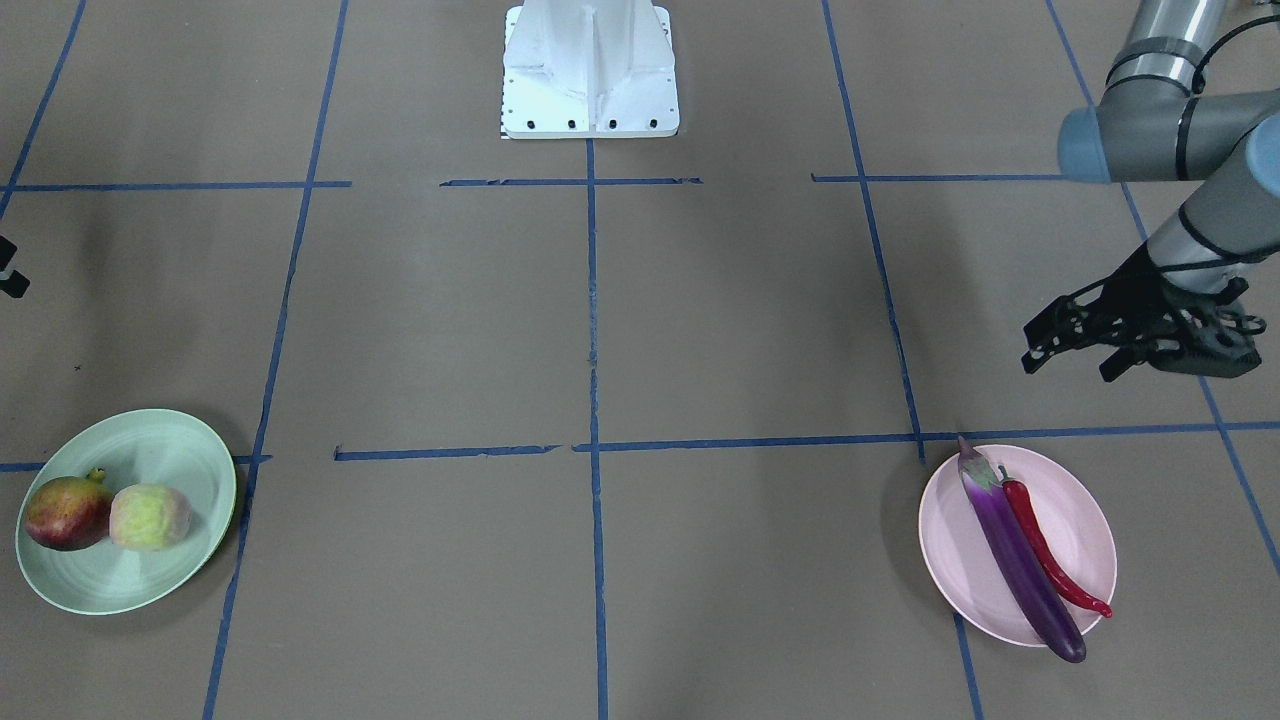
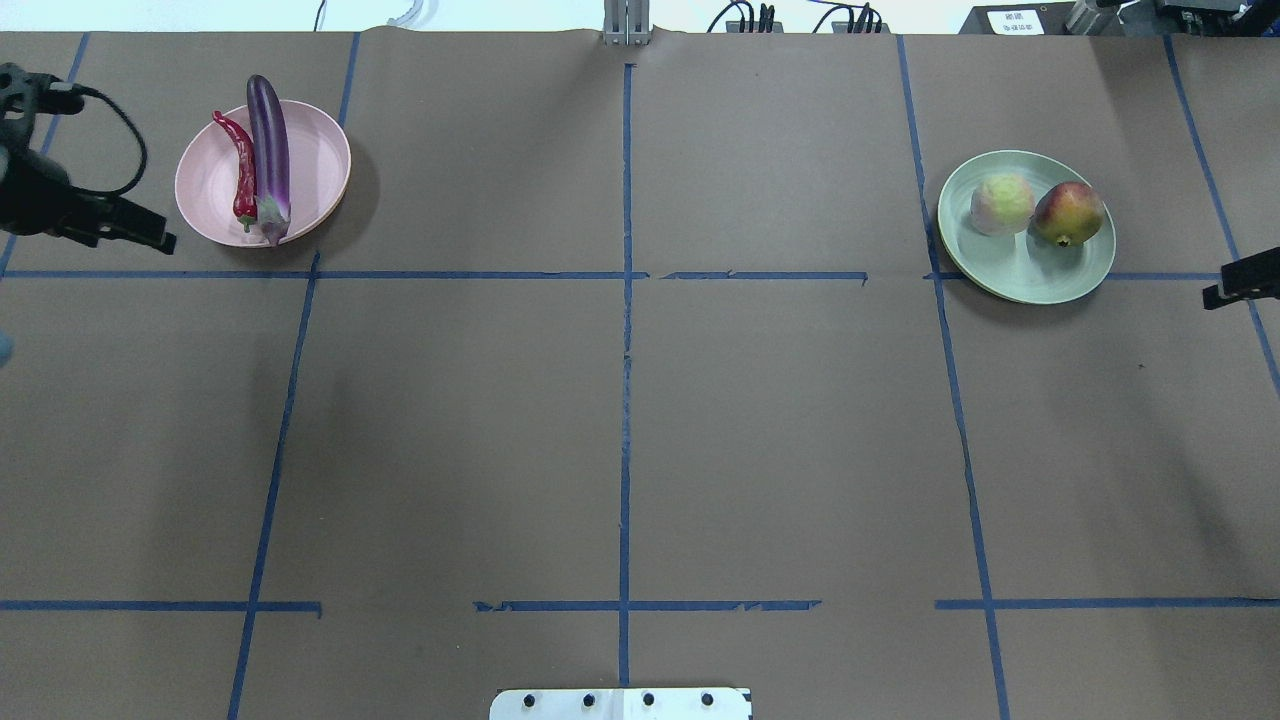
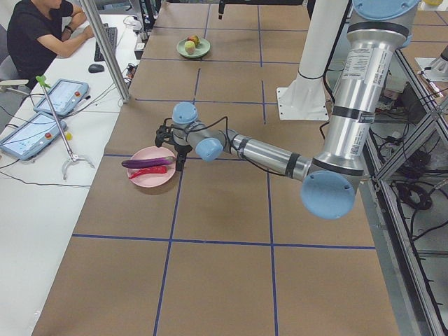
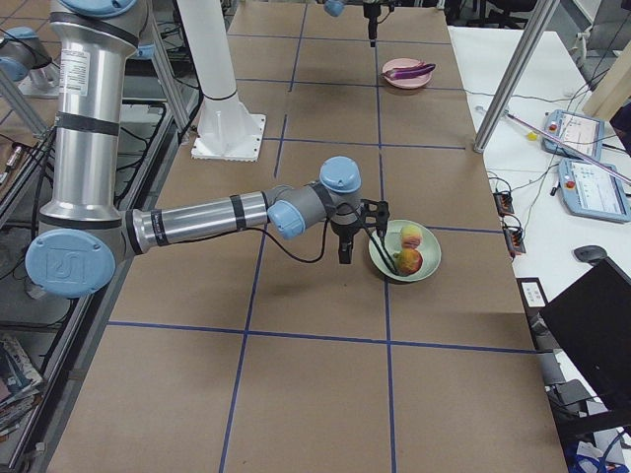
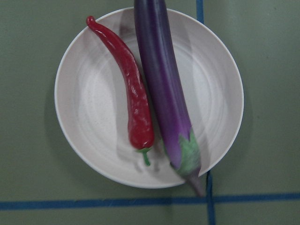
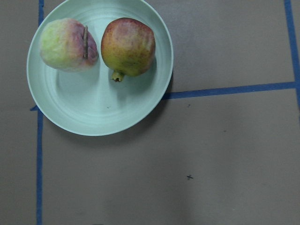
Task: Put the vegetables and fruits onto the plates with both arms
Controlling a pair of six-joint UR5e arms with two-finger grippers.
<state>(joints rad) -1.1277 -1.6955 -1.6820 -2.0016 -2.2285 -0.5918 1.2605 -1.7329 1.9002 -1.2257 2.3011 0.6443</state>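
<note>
The pale pink plate (image 1: 1085,505) holds the purple eggplant (image 1: 1015,555) and the red chili pepper (image 1: 1045,550) side by side; the left wrist view shows them from above (image 5: 164,93). The eggplant's tip overhangs the rim. My left gripper (image 1: 1070,365) hangs open and empty, apart from the pink plate. The mint green plate (image 1: 150,450) holds the red-and-yellow-green fruit (image 1: 65,512) and the pale green-pink fruit (image 1: 150,516), touching each other. My right gripper (image 4: 365,251) is beside the green plate, open and empty; only its edge shows in the overhead view.
The white bolted base block (image 1: 590,70) stands at mid-table on the robot's side. Blue tape lines (image 2: 625,275) cross the brown table cover. An operator's desk with tablets (image 3: 42,119) lies beyond the table's far edge.
</note>
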